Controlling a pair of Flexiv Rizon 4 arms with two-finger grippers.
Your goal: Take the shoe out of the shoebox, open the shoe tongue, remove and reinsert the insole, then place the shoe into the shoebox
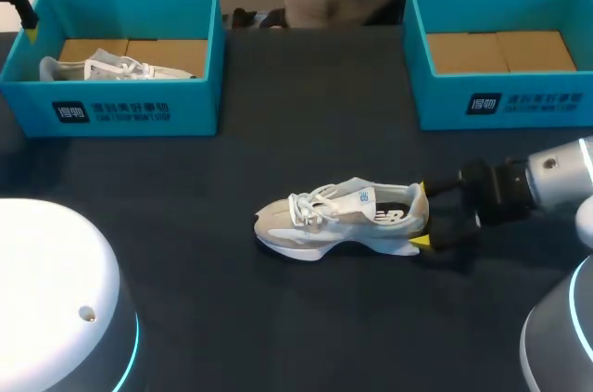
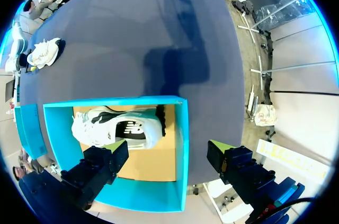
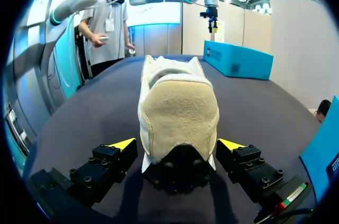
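The table (image 1: 278, 318) is covered with a dark, matt surface. Near its middle a beige-and-white laced sneaker (image 1: 343, 219) lies on its sole, and everything else is placed here in relation to this sneaker.

The right gripper (image 1: 422, 219) is directly behind the sneaker's heel, low over the table. Its two yellow-tipped fingers (image 1: 422, 242) are spread wide, one on each side of the heel. In the right wrist view the suede heel (image 3: 180, 113) is between the fingers, but a small gap shows at each tip, so they do not pinch it. The silver right arm (image 1: 556, 174) continues away from the heel, on the side opposite the toe.

Beyond the sneaker's toe, at the far side of the table, stands a turquoise cardboard shoebox (image 1: 139, 109) without a lid. A second white shoe (image 1: 111, 68) lies inside it on the brown cardboard floor.

The left gripper (image 2: 168, 147) hangs above this box, well apart from the sneaker. Its fingers are also spread and hold nothing. One finger is over the inside of the box and the other is outside its wall.

Beyond the sneaker's heel, also at the far side, stands another turquoise open box (image 1: 500, 105) that shows only its brown cardboard bottom (image 1: 500, 51).
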